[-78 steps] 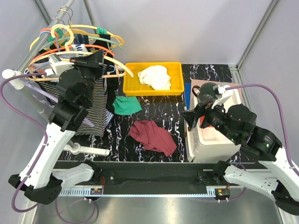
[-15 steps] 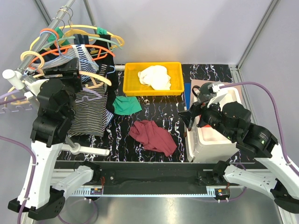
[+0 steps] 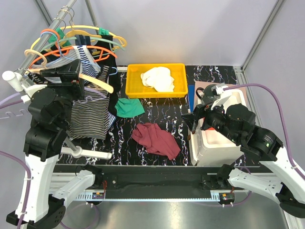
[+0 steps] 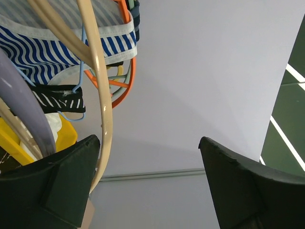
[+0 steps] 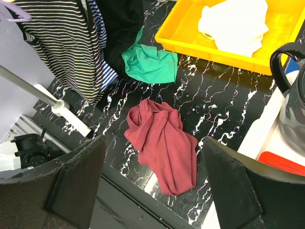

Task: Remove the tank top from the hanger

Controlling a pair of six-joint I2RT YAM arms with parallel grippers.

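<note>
Your left tool [image 4: 148, 143] was released, its fingers spread wide with nothing between them. A cream hanger [image 4: 97, 71] ran just beside the finger at 9 o'clock in the wrist view. The striped tank top [image 3: 90, 117] hung among tangled hangers on the rack [image 3: 61, 14] at 10 o'clock of the counter [image 3: 167, 107]. Which hanger carried it, you could not tell from these views.

Your right tool [image 5: 152, 143] was likewise released and held nothing, raised at 3 o'clock just beside a white box [image 3: 217, 143]. A red cloth [image 3: 156, 139] lay near the centre, with a green cloth [image 3: 128, 107] at its 11 o'clock. A yellow tray [image 3: 157, 94] holding a white cloth [image 3: 158, 78] sat at 12 o'clock.
</note>
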